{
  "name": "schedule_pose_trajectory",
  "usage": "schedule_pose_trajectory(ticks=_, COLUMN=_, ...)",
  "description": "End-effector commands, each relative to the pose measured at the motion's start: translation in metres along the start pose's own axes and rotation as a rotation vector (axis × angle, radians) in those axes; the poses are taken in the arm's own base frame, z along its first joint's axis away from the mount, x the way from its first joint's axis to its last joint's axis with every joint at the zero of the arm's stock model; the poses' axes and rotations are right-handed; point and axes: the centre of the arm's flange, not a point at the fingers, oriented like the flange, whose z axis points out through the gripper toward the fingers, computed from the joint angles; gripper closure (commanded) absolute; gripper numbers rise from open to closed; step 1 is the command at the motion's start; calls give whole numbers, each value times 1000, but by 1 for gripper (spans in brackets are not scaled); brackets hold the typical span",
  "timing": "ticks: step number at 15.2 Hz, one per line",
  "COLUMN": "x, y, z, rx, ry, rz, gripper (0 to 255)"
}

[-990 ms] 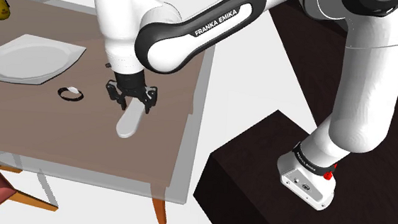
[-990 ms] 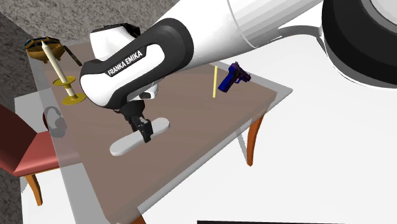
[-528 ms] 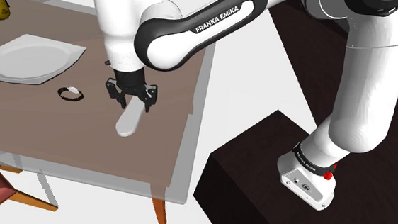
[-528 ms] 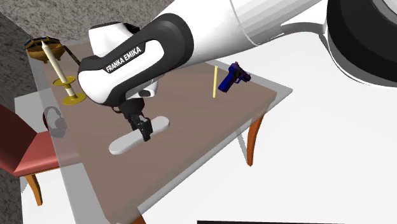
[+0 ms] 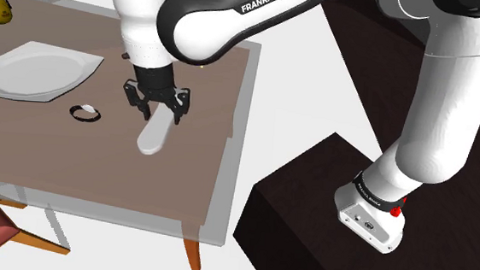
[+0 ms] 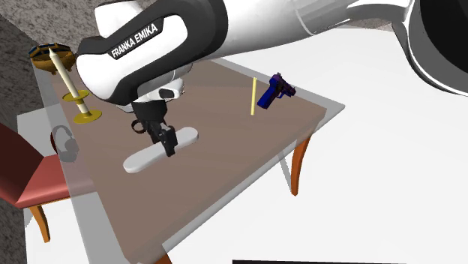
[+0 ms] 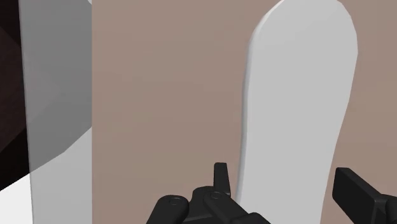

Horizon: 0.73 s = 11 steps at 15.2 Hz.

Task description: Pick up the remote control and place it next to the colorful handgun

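Observation:
The remote control [image 5: 152, 136] is a plain white, long rounded slab over the brown table [image 5: 202, 162]. My black gripper [image 5: 156, 112] is shut on it near its middle, so the remote [image 6: 147, 156] hangs out past the fingers on both sides, a little above the tabletop. In the wrist view the fingertips [image 7: 221, 177] clasp the remote [image 7: 296, 108] from both sides. The colorful handgun [image 6: 276, 89], blue and purple, lies near the table's far corner at the second exterior view's right, well away from the gripper [image 6: 166, 142].
A thin yellow stick [image 6: 254, 96] stands beside the handgun. A white plate [image 5: 37, 70] and a small dark ring [image 5: 84, 112] lie to the shoulder view's left of the gripper. A yellow candlestick [image 6: 75, 94], headphones [image 6: 66, 144] and a red chair [image 6: 30, 176] are also there.
The arm has risen and carried the remote up off the table and slightly toward the shoulder view's left. The fingers stay shut on it.

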Motion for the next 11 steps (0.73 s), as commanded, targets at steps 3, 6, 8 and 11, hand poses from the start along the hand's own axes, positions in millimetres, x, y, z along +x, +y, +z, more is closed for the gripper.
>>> schedule_pose_trajectory(ticks=3, x=0, y=-1, z=-21, rx=0, ry=0, rz=0, gripper=255)
schedule_pose_trajectory(ticks=6, x=0, y=0, z=-37, rx=0, ry=0, rz=0, gripper=255)
schedule_pose_trajectory(ticks=8, x=0, y=0, z=-47, rx=0, ry=0, rz=0, gripper=255)
schedule_pose_trajectory(ticks=11, x=0, y=0, z=-63, rx=0, ry=0, rz=0, gripper=255)
